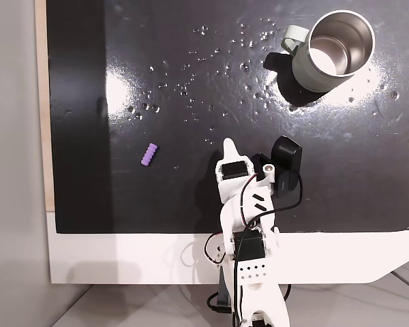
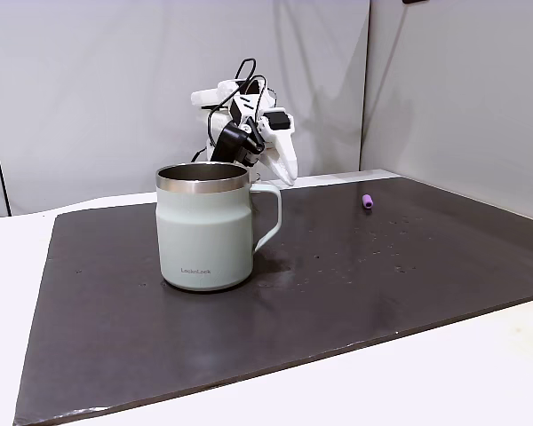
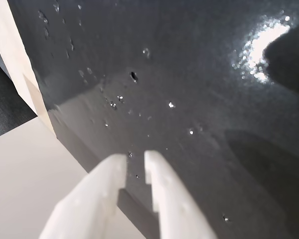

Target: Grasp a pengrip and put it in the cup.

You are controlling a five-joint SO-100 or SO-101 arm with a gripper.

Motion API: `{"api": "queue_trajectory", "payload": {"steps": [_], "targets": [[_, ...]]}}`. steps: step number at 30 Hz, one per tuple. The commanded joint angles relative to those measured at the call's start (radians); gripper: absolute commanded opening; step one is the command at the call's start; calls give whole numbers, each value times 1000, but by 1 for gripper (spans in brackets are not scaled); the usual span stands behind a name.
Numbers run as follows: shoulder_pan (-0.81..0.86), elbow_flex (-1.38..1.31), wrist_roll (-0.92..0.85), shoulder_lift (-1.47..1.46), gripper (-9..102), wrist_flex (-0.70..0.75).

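On the black mat (image 1: 157,82), pengrip (image 1: 149,156) lies untouched.

**White printed arm with black motors and cabling**

The arm (image 1: 249,225) is built from white plastic links, with black servo blocks set between them. Black cables are looped along its side, and a black camera module (image 1: 285,158) is mounted near the wrist. Small screw holes are seen on the white fingers (image 3: 172,199), which taper to rounded tips.
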Motion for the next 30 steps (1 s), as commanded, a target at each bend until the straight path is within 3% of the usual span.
{"api": "queue_trajectory", "payload": {"steps": [1,10,20,30], "targets": [[-5,-6,3,9,0,-26],[-38,-167,-72,-18,0,64],[-238,-724,-92,-522,0,190],[-446,-1160,-133,-989,1,425]]}}
